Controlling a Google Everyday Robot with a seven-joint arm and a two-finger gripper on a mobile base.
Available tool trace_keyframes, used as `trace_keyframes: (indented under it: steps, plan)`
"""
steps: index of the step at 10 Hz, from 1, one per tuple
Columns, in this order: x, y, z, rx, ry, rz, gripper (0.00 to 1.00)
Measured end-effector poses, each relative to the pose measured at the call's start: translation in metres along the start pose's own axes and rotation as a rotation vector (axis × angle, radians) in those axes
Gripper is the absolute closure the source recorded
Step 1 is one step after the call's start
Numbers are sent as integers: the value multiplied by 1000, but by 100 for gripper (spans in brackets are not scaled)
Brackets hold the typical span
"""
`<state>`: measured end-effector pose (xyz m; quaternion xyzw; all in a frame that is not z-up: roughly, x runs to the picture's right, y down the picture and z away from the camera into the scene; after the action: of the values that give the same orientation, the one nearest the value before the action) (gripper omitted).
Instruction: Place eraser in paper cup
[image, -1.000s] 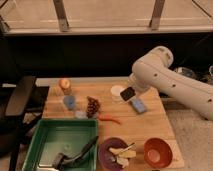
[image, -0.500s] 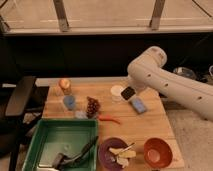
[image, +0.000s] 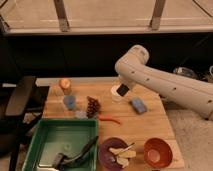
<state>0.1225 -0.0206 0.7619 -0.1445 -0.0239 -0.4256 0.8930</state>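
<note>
The white arm reaches in from the right and bends down to the table's back middle. My gripper (image: 122, 90) hangs at its end, right over the small white paper cup (image: 116, 96), which shows just below and to the left of it. A small dark block-like shape sits at the gripper's tip. It may be the eraser, but I cannot tell it apart from the gripper itself. No other dark block shows on the table.
A light-blue block (image: 138, 104) lies right of the cup. Left of it are an orange-topped container (image: 65, 84), a small blue cup (image: 70, 102), dark grapes (image: 92, 106) and a red chili (image: 110, 119). In front are a green tray (image: 40, 135), a purple bowl (image: 106, 155) and an orange bowl (image: 157, 151).
The arm has swung left. The gripper and the dark shape at its tip have moved left with it, from beside the cup to over it.
</note>
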Motion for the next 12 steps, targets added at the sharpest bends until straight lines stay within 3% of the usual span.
trace_keyframes:
  steps: [6,12]
  plan:
    - [6,-47,37,13,11,-84,100]
    - [16,-44,67,-13,6,-66,100]
